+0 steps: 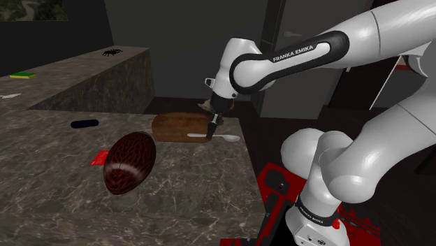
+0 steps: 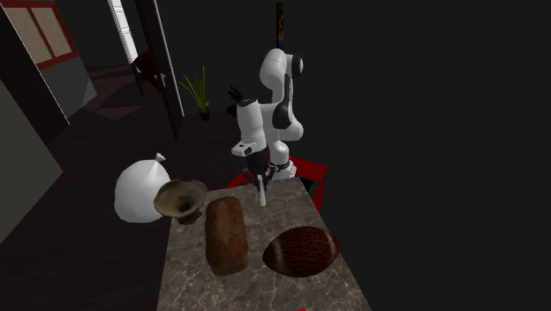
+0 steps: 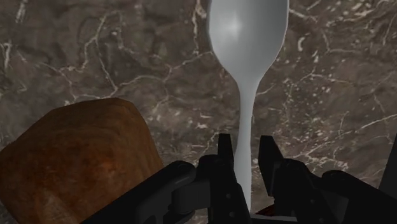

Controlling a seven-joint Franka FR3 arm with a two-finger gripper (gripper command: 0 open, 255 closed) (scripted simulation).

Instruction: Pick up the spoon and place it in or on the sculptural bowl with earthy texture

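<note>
- Shoulder view: the black fingers [image 1: 213, 124] point down over the dark veined marble counter [image 1: 182, 189], at the handle of a white glossy spoon [image 1: 222, 138] that lies level near the counter's far edge.
- A brown, rounded bread loaf [image 1: 175, 126] lies at nine o'clock from the spoon, just beside it.
- A dark red-brown, scaly, egg-shaped object [image 1: 129, 162] lies at seven o'clock from the loaf, well apart from the spoon.
- A small dark blue oblong [image 1: 84, 124] lies at ten o'clock from the egg-shaped object.
- Second exterior view: the fingers [image 2: 258, 177] hang at the counter's [image 2: 265, 287] far end, with the spoon [image 2: 262, 196] just under them.
- Whether the spoon rests on the stone or is just off it I cannot tell.
- The loaf [image 2: 227, 232] lies at seven o'clock from the spoon.
- A brown, rough, flaring sculptural bowl [image 2: 181, 199] stands at ten o'clock from the loaf, near it and apart from the spoon.
- A white, knotted, bulging sack [image 2: 137, 190] sits at nine o'clock from the bowl, apart from it.
- Wrist view: the fingers [image 3: 222, 159] are open around the spoon's [image 3: 248, 38] thin handle, one on each side, and its rounded scoop points away from them.
- The loaf's end [image 3: 76, 159] is close beside the fingers, over the counter [image 3: 95, 57].
</note>
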